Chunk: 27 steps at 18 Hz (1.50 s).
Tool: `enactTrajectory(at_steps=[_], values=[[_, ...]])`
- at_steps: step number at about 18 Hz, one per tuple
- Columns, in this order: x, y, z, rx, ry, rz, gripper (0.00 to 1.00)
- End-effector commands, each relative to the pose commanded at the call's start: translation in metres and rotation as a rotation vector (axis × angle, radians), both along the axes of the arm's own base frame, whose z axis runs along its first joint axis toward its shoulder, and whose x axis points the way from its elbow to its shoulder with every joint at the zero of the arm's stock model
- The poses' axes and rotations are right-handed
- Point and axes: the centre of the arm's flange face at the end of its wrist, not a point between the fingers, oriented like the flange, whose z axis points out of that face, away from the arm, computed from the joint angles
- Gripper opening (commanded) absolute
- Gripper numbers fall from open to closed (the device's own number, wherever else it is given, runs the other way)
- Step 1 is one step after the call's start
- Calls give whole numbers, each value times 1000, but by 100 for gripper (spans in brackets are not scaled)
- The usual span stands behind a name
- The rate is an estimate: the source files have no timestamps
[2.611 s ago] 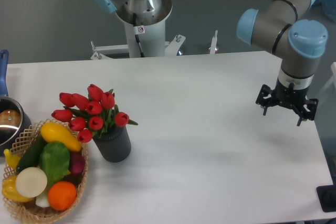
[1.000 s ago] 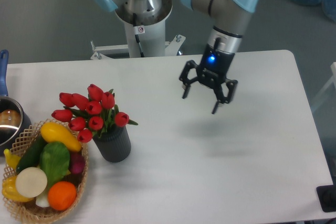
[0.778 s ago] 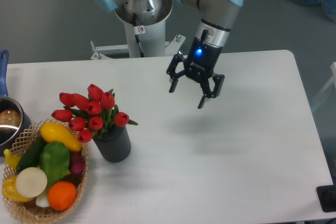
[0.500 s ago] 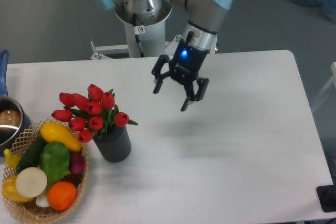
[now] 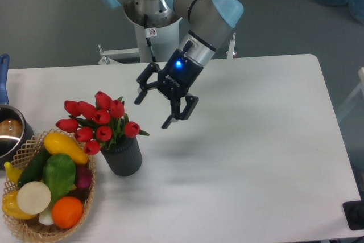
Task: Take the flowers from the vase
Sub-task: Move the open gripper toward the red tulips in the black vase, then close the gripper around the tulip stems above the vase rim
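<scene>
The flowers [image 5: 96, 120], a bunch of red tulip buds with green leaves, stand in the dark grey ribbed vase [image 5: 123, 156] at the left of the white table. My gripper [image 5: 152, 112] hangs open in the air, up and to the right of the bunch, a short gap from the nearest bud. Its fingers point down and left, and nothing is between them. A blue light glows on its wrist.
A wicker basket [image 5: 23, 224] of vegetables and fruit sits at the front left, touching or nearly touching the vase. A metal pot [image 5: 10, 132] with a blue handle is at the left edge. The robot's base [image 5: 153, 32] stands behind the table.
The arm has swung from the table's right side leftward across the table toward the flowers, tilting its open fingers toward them. The flowers and the vase have not moved.
</scene>
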Motion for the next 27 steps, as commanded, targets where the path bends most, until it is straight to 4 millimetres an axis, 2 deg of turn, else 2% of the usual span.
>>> enactTrajectory(at_steps=[4, 13, 18, 25, 26, 27], values=[[-2, 13, -16, 29, -61, -26, 100], [16, 29, -23, 80, -132, -77, 100], [20, 34, -31, 71, -146, -89, 100], [20, 35, -32, 71, -146, -91, 100], [20, 35, -33, 70, -147, -92, 99], [20, 35, -33, 71, -146, -92, 95]])
